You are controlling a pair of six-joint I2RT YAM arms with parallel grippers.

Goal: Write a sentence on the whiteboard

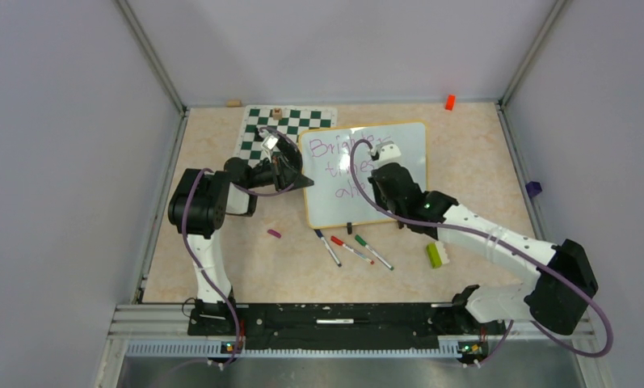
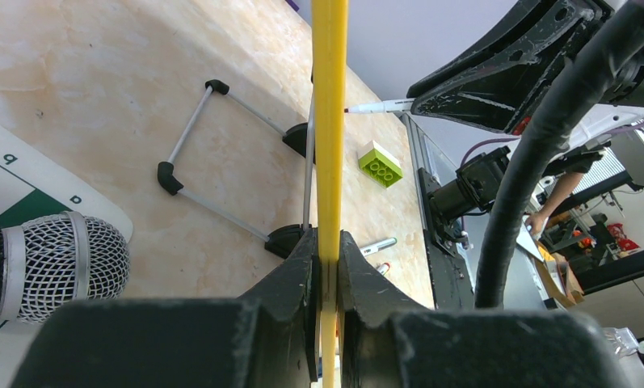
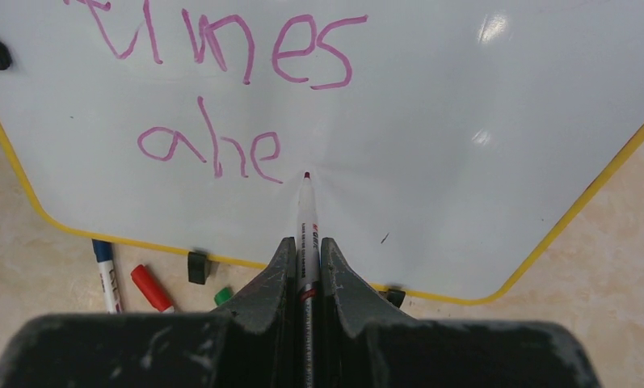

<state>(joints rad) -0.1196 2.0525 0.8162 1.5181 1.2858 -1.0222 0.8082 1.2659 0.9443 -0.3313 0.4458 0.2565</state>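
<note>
From above, the whiteboard (image 1: 328, 208) is seen propped up aslant in the middle of the table, its top left corner overlapping the chess mat (image 1: 258, 129). The sentence (image 1: 334, 149) is written in purple in its left half in three slanted lines, partly hidden by the right arm. The left gripper (image 1: 299, 173) is set on the board's left edge, and the right gripper (image 1: 374, 173) is held over the writing. A blue marker (image 1: 328, 247), a red marker (image 1: 351, 249) and a green marker (image 1: 373, 252) lie just below the board, with a green brick (image 1: 435, 255) to their right. In the left wrist view, the board's yellow rim is seen edge-on, and the left fingers (image 2: 298, 271) are pressed together on it, one on each face. A wire stand (image 2: 193, 129) with black feet rests on the table behind the board, and a mesh-headed microphone (image 2: 60, 259) lies on the mat. In the right wrist view, the right fingers are closed tight on the held marker (image 3: 306, 218), whose tip is at the board's surface just right of the letters "ahe"; "times" stands above them. Two black clips (image 3: 197, 267) are seen on the board's near edge.
</note>
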